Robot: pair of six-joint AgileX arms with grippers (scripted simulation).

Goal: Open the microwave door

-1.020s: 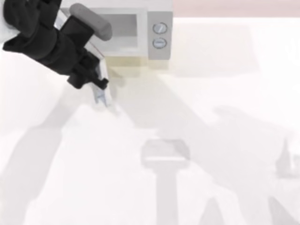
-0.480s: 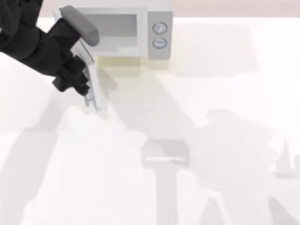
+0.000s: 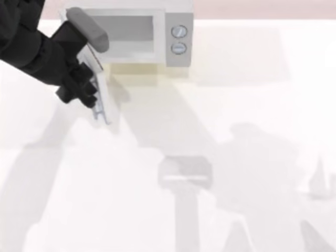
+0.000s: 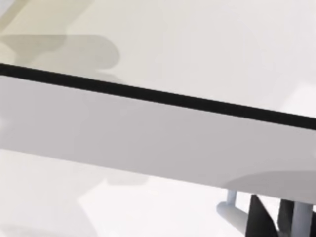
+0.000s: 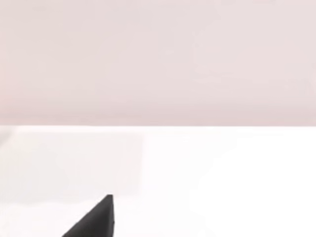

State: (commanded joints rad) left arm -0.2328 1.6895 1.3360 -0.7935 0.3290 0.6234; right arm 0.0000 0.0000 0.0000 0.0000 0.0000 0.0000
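Door swing has grown a little since half a second ago: the microwave door [image 3: 101, 100] now stands slightly further out and to the left from the microwave [image 3: 137, 32], which sits at the far edge of the table [image 3: 236, 131], left of centre in the top view. A second ago the door's free edge lay noticeably further right. The left gripper [image 3: 89, 97] has shifted left with it and sits at the door's outer edge by the thin bar handle [image 4: 232, 215]; its fingers appear closed around that handle, though the grip itself is partly hidden by the black wrist. In the left wrist view the door's edge fills the frame as a wide grey band with a dark strip. The pale cavity is exposed, and two round knobs [image 3: 179, 39] sit stacked on the control strip to its right. No readable writing or brand mark shows anywhere. The right arm stays out of the top view; its wrist view shows only a dark finger tip [image 5: 96, 219] over the table.
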